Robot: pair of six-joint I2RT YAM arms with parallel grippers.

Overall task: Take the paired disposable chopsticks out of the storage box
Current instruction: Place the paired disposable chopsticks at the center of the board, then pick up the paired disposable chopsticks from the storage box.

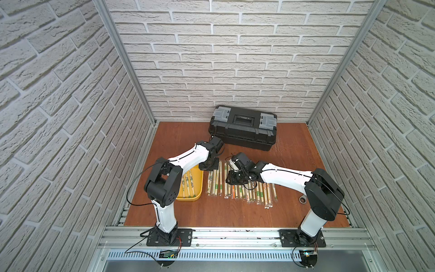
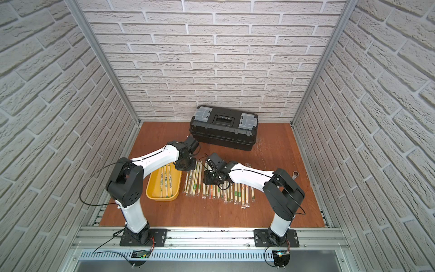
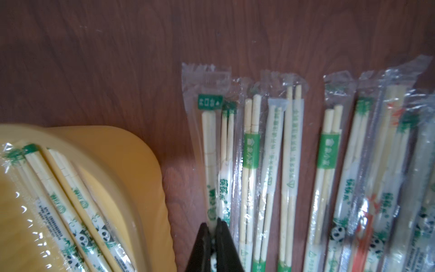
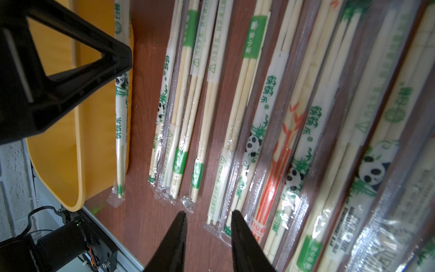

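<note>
- Left jaws are clenching one sleeved pair (image 3: 209,164) just right of the storage box (image 1: 188,198); its slick film is inviting a slip.
- Right jaws are hovering released over the counter row (image 1: 249,192), risking snags.
- Other pairs (image 2: 166,180) are lying inside the box.

Lab test cell: brick-print walls (image 1: 235,58), aluminium frame (image 1: 235,236)

White brick-pattern walls (image 1: 235,58) enclose a reddish-brown wooden tabletop (image 1: 211,212).
</note>
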